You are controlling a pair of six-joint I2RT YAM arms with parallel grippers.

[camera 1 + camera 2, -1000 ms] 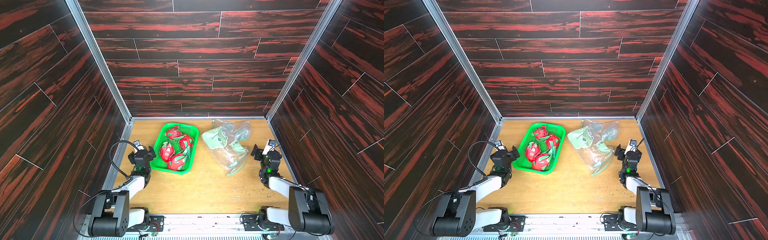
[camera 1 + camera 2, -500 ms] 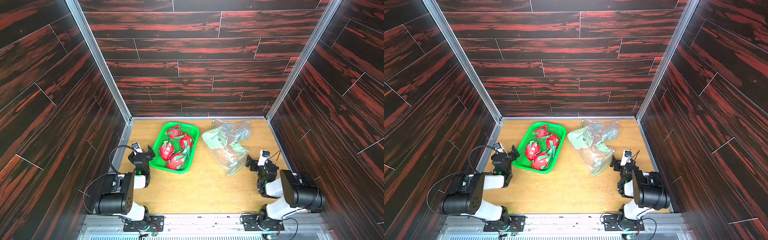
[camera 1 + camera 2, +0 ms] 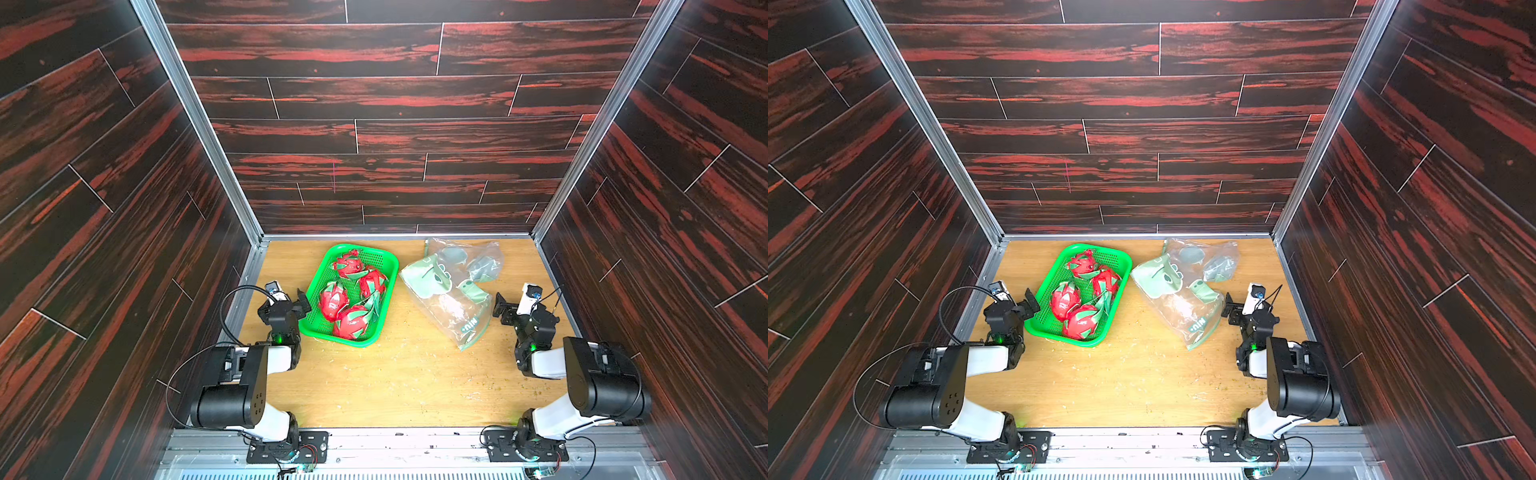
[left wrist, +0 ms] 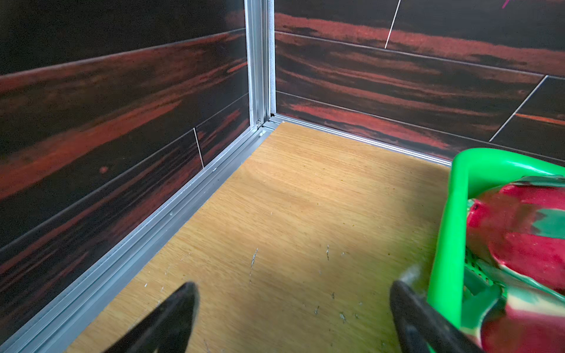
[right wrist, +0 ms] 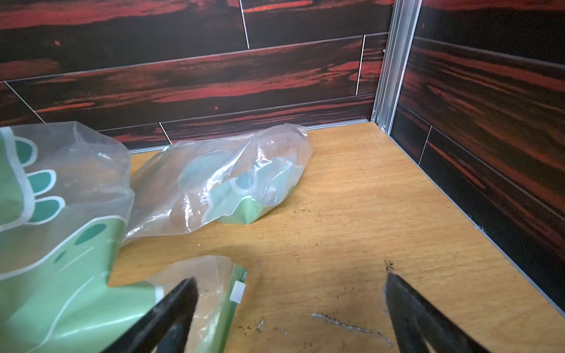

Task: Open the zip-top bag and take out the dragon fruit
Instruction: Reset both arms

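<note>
Task status | I counted four dragon fruit in the green basket | zip-top bag lay slack on the surface, no fruit visible inside | left fingers wide, empty | right fingers wide, empty | I judged removal complete.

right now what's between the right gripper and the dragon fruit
The clear zip-top bags, then a bare strip of table and the green basket wall; both top views show it.
</note>
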